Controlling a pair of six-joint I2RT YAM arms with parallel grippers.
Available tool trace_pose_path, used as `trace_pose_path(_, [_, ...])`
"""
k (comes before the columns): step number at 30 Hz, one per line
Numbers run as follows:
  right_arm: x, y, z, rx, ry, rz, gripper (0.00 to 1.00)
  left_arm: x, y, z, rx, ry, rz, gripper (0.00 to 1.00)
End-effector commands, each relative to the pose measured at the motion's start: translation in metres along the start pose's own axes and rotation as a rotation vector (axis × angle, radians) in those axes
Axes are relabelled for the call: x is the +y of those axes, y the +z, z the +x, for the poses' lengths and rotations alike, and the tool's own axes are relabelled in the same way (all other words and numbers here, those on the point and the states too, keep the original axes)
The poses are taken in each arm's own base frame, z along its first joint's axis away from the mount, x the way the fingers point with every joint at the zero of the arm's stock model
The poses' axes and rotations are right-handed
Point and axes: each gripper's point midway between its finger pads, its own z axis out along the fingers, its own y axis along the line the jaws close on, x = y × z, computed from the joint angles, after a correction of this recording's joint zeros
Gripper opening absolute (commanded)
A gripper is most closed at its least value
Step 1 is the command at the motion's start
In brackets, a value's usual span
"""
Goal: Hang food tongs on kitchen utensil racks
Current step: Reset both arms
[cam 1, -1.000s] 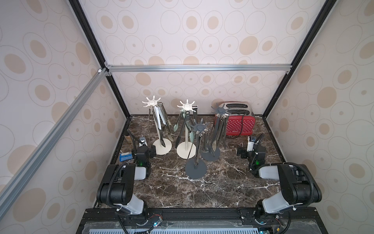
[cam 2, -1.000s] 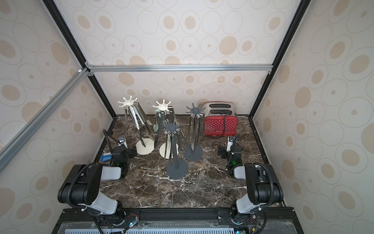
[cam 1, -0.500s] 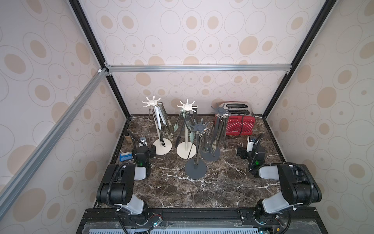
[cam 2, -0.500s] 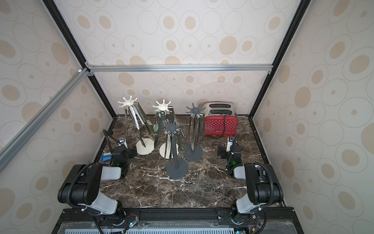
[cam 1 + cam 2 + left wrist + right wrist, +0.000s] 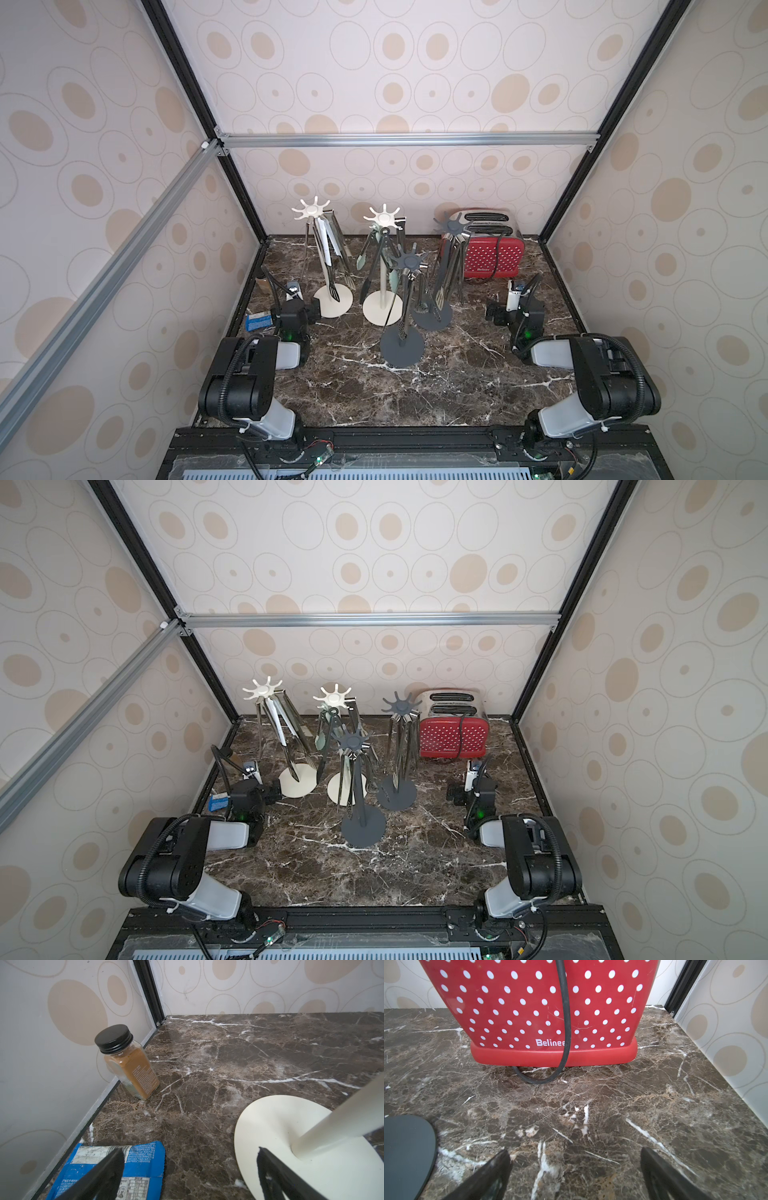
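Judging all slim steel tongs hung on 4 star-crowned pole racks; left gripper, right gripper gaping, empty; avoid cream base beside left.

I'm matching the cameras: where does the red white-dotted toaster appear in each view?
Top view: red white-dotted toaster, back right.
Top view: toaster, back right.
Left wrist: not in it.
Right wrist: toaster close up, straight ahead.
Shared landmark: the black cord hanging down its red front.
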Motion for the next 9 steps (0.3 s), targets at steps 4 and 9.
trace_pose_path(4, [0.0018,0.0001,-0.0028,-0.010,-0.017,-0.001,1.00,0.0015,0.0018,-0.0119,-0.025,-0.011,-0.004,0.99])
trace_pose_path(9, [0.0014,0.0001,-0.0023,-0.009,-0.017,0.000,1.00,0.0017,0.0013,-0.0125,-0.029,-0.011,-0.004,0.99])
